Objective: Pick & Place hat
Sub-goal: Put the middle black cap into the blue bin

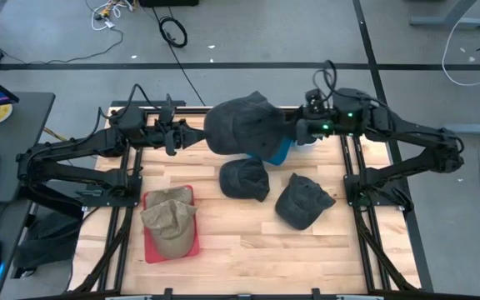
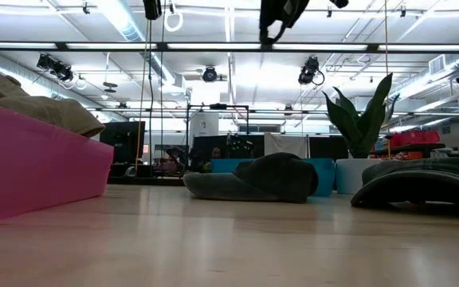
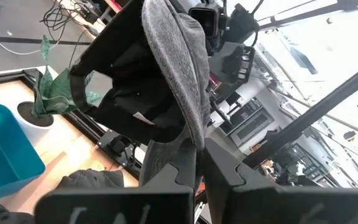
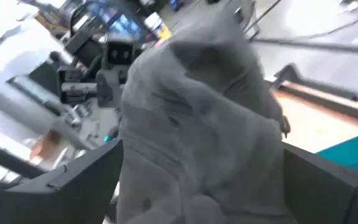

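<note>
A dark grey hat (image 1: 240, 125) hangs in the air over the table's far middle, between my two grippers. My left gripper (image 1: 192, 135) comes from the table's left and is shut on it. My right gripper (image 1: 300, 132) comes from the right and stands open, its fingers (image 4: 86, 177) on either side of the hat's crown (image 4: 197, 112). Two more dark hats (image 1: 244, 179) (image 1: 302, 202) lie on the wooden table top. A tan hat (image 1: 169, 218) rests in a red tray (image 1: 152, 250) at the near left. My left gripper pinches an edge of the hat's grey cloth (image 3: 190, 121) between its two shut fingers. The fingers lie about level and come from the table's left. The hat is lifted clear of the table and reaches away from the fingers, its dark inside (image 3: 129, 93) showing. My right gripper is open around the crown; I cannot tell whether its fingers touch the cloth.
A blue bin (image 1: 280, 152) stands under the raised hat, partly hidden by it. A plant in a white pot (image 2: 361, 151) stands at the far side. Bare wood lies along the near edge (image 1: 257, 258).
</note>
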Controlling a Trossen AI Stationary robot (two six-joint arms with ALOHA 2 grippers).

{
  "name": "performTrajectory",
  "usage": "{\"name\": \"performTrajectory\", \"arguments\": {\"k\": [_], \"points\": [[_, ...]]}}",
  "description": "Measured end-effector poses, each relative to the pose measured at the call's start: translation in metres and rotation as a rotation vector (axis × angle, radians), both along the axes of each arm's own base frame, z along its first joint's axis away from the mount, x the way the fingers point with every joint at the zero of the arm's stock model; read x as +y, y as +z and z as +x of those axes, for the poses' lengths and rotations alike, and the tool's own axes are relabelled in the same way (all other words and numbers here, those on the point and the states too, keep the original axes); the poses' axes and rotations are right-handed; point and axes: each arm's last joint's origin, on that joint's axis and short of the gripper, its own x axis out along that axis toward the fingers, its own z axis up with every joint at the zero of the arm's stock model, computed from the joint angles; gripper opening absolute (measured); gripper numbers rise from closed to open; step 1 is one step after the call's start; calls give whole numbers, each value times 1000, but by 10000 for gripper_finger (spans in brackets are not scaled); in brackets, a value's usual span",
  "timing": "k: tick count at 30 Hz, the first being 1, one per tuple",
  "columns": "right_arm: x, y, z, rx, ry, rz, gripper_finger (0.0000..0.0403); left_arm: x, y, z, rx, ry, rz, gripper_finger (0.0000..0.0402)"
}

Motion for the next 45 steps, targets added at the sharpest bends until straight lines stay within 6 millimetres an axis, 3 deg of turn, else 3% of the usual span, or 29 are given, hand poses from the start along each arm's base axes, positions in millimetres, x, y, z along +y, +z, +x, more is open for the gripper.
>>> {"name": "performTrajectory", "arguments": {"k": [5,9,13,20,21,37,45], "points": [[-3,-8,16,13,84,55,392,0,0,0,-1,1,2,11],[-3,-4,27,-70,153,66,350,0,0,0,1,2,12,11],[-3,6,32,-192,241,97,264,0,0,0,4,2,12,11],[-5,12,30,-248,383,149,40,0,-1,0,9,2,10,11],[-5,13,30,-252,404,149,28,0,-1,0,12,2,9,11],[-5,19,31,-309,548,231,29,0,-2,0,23,11,18,16],[-11,22,40,-386,497,213,29,7,-12,-1,154,224,168,129]]}}
